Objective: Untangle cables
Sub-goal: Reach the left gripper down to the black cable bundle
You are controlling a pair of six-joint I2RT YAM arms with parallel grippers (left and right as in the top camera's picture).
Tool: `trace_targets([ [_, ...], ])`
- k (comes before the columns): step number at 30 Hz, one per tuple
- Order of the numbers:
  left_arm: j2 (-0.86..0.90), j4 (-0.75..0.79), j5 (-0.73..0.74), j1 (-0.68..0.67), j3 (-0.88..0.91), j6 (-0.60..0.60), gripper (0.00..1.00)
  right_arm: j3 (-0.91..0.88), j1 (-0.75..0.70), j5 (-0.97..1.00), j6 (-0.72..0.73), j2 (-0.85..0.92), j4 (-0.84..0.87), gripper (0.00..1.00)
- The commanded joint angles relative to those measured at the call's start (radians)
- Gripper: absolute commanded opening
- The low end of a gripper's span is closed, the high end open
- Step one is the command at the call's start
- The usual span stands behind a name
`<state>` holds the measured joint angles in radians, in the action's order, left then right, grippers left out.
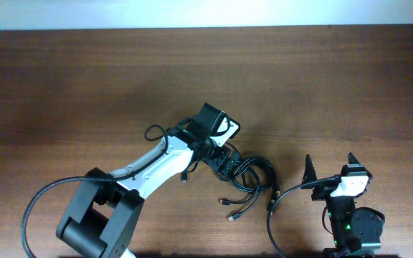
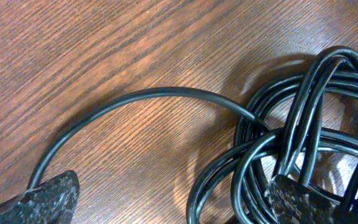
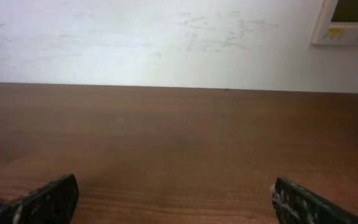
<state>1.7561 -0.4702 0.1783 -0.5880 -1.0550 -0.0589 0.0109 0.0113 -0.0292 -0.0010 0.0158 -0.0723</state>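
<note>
The cables lie in a tangled black bundle on the wooden table, right of centre, with loose plug ends trailing toward the front. In the left wrist view the cables form overlapping loops at the right, and one strand arcs away to the left. My left gripper is low over the bundle and open; its right finger rests among the loops and its left finger is over the strand that arcs left. My right gripper is open and empty near the front right, apart from the cables, and it also shows in the right wrist view.
The wooden table runs back to a white wall. A white wall device shows at the upper right of the right wrist view. The right arm's own thick black wire curves beside its base.
</note>
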Motion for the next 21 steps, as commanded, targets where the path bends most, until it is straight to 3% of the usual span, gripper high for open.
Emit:
trace_targets([
  [1,0.017,-0.011,-0.008,-0.006,-0.015,0.010,0.99,-0.005,0.008,0.008,0.001,-0.008,-0.004,0.99],
  [12,0.097,-0.016,-0.074,-0.071,-0.015,0.010,0.99,-0.005,0.008,0.008,0.001,-0.008,-0.004,0.99],
  [14,0.097,-0.016,-0.075,-0.073,-0.015,0.010,0.93,-0.005,0.008,0.008,0.001,-0.008,-0.004,0.99],
  [21,0.097,0.052,-0.101,-0.073,-0.015,0.042,0.85,-0.005,0.008,0.008,0.001,-0.008,-0.004,0.99],
])
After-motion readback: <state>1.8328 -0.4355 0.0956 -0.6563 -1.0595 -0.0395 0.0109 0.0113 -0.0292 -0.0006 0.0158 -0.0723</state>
